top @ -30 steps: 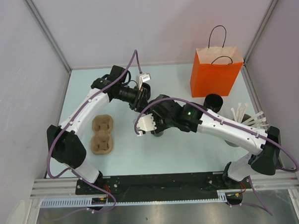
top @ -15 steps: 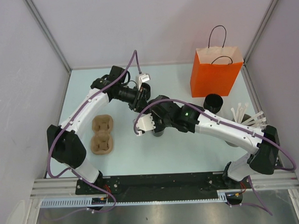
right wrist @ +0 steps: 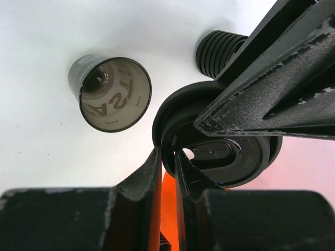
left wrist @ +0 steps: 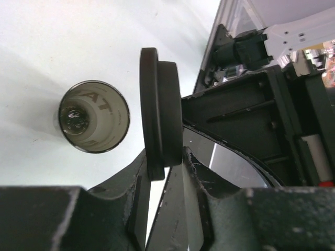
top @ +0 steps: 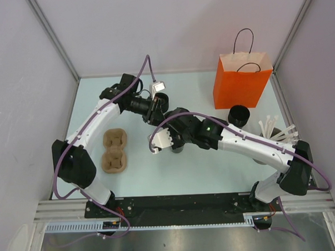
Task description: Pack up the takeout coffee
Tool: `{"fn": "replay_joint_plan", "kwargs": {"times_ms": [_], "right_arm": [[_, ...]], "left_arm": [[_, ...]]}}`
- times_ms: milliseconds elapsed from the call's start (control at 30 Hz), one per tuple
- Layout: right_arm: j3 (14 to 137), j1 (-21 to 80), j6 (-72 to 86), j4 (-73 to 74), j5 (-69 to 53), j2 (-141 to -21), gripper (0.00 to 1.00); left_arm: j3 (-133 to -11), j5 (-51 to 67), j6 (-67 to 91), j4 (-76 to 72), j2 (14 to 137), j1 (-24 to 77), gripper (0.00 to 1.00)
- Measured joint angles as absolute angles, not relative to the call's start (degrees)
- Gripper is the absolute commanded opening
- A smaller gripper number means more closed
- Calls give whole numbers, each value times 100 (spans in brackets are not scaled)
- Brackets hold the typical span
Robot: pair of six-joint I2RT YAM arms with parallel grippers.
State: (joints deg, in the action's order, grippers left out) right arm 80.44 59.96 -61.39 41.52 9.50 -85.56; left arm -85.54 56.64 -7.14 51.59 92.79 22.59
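A round black lid point(left wrist: 159, 104) hangs edge-on above the table, and my left gripper point(left wrist: 164, 159) is shut on its lower rim. My right gripper point(right wrist: 167, 154) is shut on the same lid point(right wrist: 220, 149), its two fingers pinching the rim from the other side. A lidless see-through grey coffee cup point(left wrist: 94, 116) stands upright on the table below, with grey print inside it point(right wrist: 114, 94). From above, the two grippers meet at mid table, left point(top: 157, 106) and right point(top: 171, 118). The open cup point(top: 177, 148) shows only partly under the right arm.
An orange paper bag point(top: 240, 80) stands at the back right, with a black cup point(top: 239, 115) in front of it. A tub of white sticks point(top: 278, 133) sits at the right edge. The brown pulp tray point(top: 114, 150) lies to the left of the arms.
My right gripper's jaws have narrowed onto the lid's rim. The left gripper, still holding the lid, has shifted slightly back and left.
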Motion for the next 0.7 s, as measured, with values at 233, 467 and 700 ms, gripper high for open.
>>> {"fn": "replay_joint_plan", "kwargs": {"times_ms": [233,467,700], "right_arm": [[8034,6069,-6016,4357,963,-8482,0],[8001,6104,-5865,4580,897,-8464,0],[7985,6101,-5669,4831,615,-8420,0]], "left_arm": [[-8523,5933,-701,5153,9242,2165,58],[-8519,6084,-696,5131,9177,2091,71],[-8600,6090,-711,5124,9089,1507,87]]}}
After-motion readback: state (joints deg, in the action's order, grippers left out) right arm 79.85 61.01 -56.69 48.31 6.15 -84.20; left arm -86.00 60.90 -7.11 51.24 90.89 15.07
